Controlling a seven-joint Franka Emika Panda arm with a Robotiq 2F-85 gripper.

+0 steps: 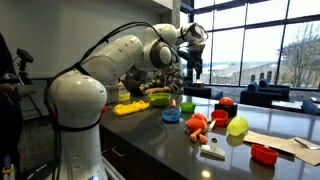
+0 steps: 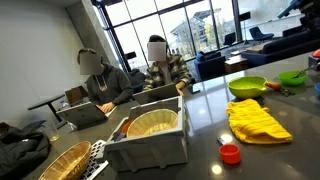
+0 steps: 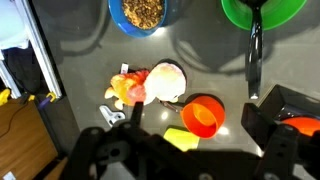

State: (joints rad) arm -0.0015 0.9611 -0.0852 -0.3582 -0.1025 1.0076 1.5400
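Observation:
My gripper [image 1: 196,68] hangs high above the dark table, open and empty. In the wrist view its two dark fingers [image 3: 195,150] frame the bottom of the picture. Below and between them an orange cup [image 3: 203,115] stands upright, with a yellow piece [image 3: 180,138] beside it. An orange and white toy cluster [image 3: 150,85] lies next to the cup. A blue bowl of brown bits [image 3: 145,12] and a green bowl [image 3: 262,10] with a black utensil in it lie further off. The gripper touches nothing.
In an exterior view the table holds a yellow cloth [image 1: 130,107], green bowl [image 1: 158,97], blue bowl [image 1: 172,115], yellow-green cup [image 1: 237,126], red bowl [image 1: 263,153] and papers [image 1: 290,143]. A white bin [image 2: 150,140], a basket [image 2: 65,162] and seated people [image 2: 105,80] show in an exterior view.

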